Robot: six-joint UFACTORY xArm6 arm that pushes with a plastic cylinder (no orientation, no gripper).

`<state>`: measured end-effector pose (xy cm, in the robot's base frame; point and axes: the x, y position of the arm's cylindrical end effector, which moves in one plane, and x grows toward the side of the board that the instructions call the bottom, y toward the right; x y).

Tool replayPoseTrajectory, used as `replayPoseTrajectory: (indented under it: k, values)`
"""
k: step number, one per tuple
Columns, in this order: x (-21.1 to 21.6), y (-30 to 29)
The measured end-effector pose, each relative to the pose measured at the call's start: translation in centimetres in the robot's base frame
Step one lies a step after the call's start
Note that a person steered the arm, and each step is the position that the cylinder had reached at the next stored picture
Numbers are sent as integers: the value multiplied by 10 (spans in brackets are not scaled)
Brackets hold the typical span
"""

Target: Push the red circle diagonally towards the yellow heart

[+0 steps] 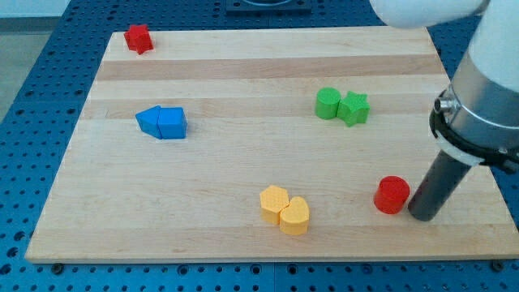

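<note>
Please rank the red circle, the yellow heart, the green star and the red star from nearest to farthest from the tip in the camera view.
From my tip:
1. red circle, just to its left
2. green star, above
3. yellow heart, bottom centre
4. red star, top left corner

You get one raised view angled down across the whole tabletop (243, 73), its near edge at the view's bottom.
</note>
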<state>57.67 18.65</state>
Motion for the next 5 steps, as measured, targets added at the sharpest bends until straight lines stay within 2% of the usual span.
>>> replayPoseTrajectory:
  k: [1, 3, 4, 5]
  values:
    - [7, -4]
    - [-10, -60]
    - [-36, -58]
    - [-44, -33]
